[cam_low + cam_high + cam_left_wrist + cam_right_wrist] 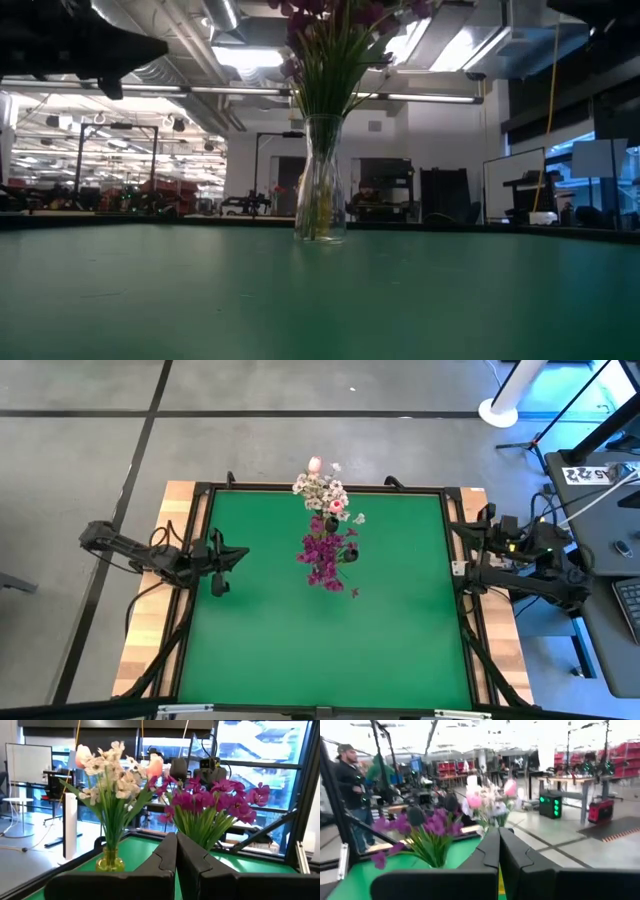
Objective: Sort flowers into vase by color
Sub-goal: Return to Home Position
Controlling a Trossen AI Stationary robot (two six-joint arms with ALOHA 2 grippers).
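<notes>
L tool [176,840] hangs over the tabletop's [300,650] left edge, fingers pressed narrow w/ nothing between them. R tool [499,836] sits at the right edge by the frame, fingers likewise narrow & empty. Both are well apart from the vases. The magenta-purple flowers [325,555] stand upright in a clear glass vase [321,195] near mid-tabletop, green stems showing thru the glass. A dark bloom [178,768] shows at that bunch's top. Just behind, close to the far edge, white clusters [318,488] & pink-white tulip buds [83,755] stand in a yellow vase [110,862]. Beyond the tabletop, a person [350,780] in dark clothes stands in the room.
</notes>
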